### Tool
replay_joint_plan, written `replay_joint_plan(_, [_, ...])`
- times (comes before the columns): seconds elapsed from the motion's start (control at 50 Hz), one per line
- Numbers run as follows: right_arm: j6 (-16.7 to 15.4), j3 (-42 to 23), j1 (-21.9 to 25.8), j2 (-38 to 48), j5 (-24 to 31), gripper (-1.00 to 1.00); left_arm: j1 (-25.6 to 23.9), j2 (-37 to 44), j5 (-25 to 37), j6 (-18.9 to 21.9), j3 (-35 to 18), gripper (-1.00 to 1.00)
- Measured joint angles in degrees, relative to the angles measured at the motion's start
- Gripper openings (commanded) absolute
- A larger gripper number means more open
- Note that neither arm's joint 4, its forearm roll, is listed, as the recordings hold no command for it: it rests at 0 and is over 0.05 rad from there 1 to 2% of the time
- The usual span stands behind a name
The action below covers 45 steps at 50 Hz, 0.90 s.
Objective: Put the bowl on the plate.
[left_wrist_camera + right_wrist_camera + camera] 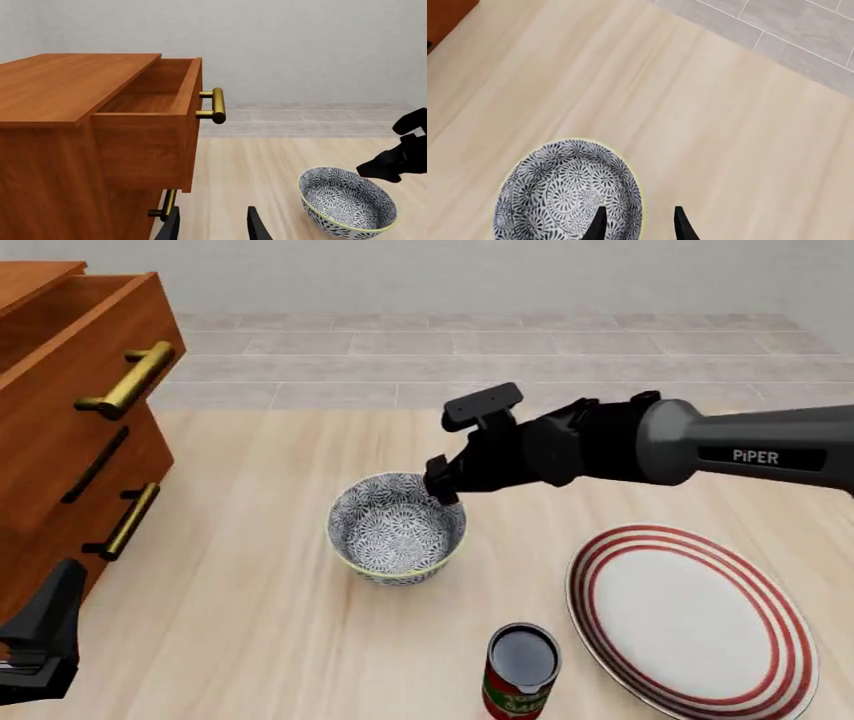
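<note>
The bowl (396, 528), grey-and-white floral with a pale yellowish rim, stands upright on the wooden table left of centre. The white plate (687, 615) with red rings lies at the near right, apart from the bowl. My right gripper (438, 486) hangs at the bowl's far right rim. In the right wrist view this gripper (639, 225) is open, one finger over the inside of the bowl (567, 195) and the other outside the rim. My left gripper (212, 230) is open and holds nothing, low at the near left (51, 620), with the bowl (347, 202) off to its side.
A small red-labelled tin can (521, 672) stands open-topped between bowl and plate, at the near edge. A wooden drawer cabinet (67, 390) with brass handles fills the left side, its top drawer (153, 95) pulled out. The right gripper's tip shows at the right edge of the left wrist view.
</note>
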Motion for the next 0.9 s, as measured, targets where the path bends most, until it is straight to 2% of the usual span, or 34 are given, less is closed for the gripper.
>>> replay_joint_plan(0.9, [3.36,3.61,2.25,4.85,-3.83,1.00,0.00,0.00,0.00,0.00,0.00,1.00])
